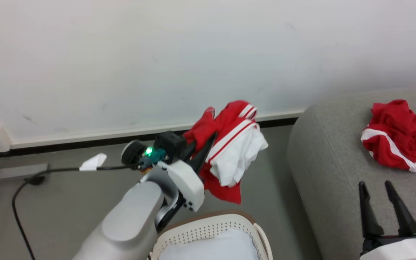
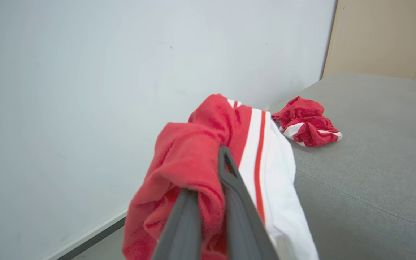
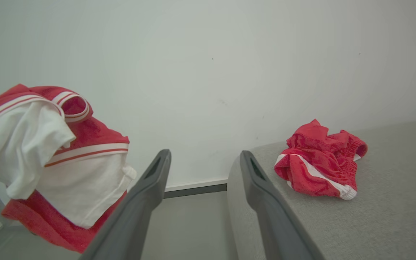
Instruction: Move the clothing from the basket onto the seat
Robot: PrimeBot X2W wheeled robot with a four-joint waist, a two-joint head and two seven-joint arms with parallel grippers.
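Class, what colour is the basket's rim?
The basket has a brown rim; the head view shows it best.

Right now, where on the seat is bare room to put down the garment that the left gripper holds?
The seat is bare between its rounded left edge and the crumpled red garment on it. Nearer the robot, the open right gripper crowds it.

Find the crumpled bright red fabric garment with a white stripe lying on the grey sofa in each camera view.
Head view: garment at right edge.
Left wrist view: garment right of centre.
Right wrist view: garment right of centre.
Shared landmark: light grey woven sofa beneath it.
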